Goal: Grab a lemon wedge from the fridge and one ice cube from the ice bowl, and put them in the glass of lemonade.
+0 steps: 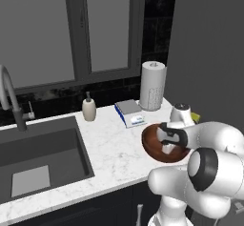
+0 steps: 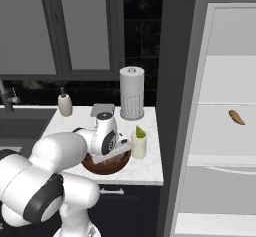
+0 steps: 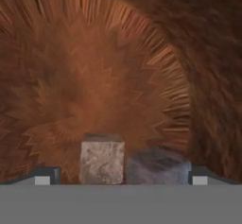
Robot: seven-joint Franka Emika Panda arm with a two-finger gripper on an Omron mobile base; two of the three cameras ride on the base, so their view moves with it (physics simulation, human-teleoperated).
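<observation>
Gripper point(image 3: 118, 176) spread wide, cloudy ice cubes point(image 3: 102, 162), grainy round wooden ice bowl point(image 3: 142, 67)

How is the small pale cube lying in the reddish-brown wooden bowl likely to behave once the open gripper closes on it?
The small pale cube looks blocky and flat-faced, so it probably stays rigid and will not roll. If it is ice, it may be slick and could squirt from the fingertips. A second greyish cube sits beside it in the reddish-brown wooden bowl and might get nudged.

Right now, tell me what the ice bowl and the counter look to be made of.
The ice bowl looks like wood with a matte reddish-brown finish: streaky grain radiates across its inside. The counter looks like polished white marble with faint grey veining, though it could be laminate.
</observation>
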